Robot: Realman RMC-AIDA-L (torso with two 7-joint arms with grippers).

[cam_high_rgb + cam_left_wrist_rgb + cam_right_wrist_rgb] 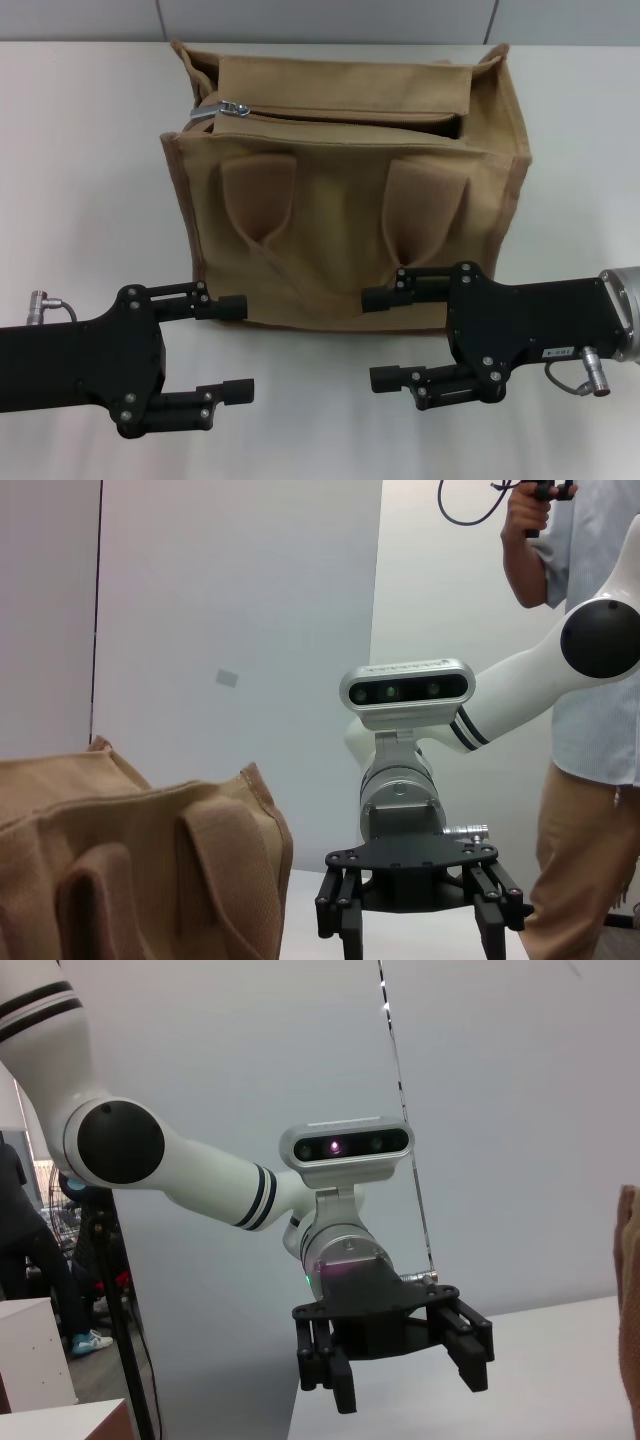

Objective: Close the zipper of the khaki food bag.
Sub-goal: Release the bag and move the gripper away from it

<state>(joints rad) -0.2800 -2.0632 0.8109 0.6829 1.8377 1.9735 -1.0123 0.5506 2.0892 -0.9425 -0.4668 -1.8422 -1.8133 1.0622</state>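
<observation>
The khaki food bag (350, 200) stands upright on the white table, its two looped handles hanging down the near side. The zipper (340, 118) runs along its top and gapes open, with the silver slider (232, 107) at the bag's left end. My left gripper (240, 348) is open and empty, low in front of the bag's left lower corner. My right gripper (373, 338) is open and empty in front of the bag's lower middle, its upper finger close to the fabric. The bag also shows in the left wrist view (130, 870), and its edge in the right wrist view (630, 1300).
The white table (80, 180) extends on both sides of the bag, with a grey wall behind. The left wrist view shows the right gripper (418, 935) and a person (590, 730) standing nearby. The right wrist view shows the left gripper (408, 1385).
</observation>
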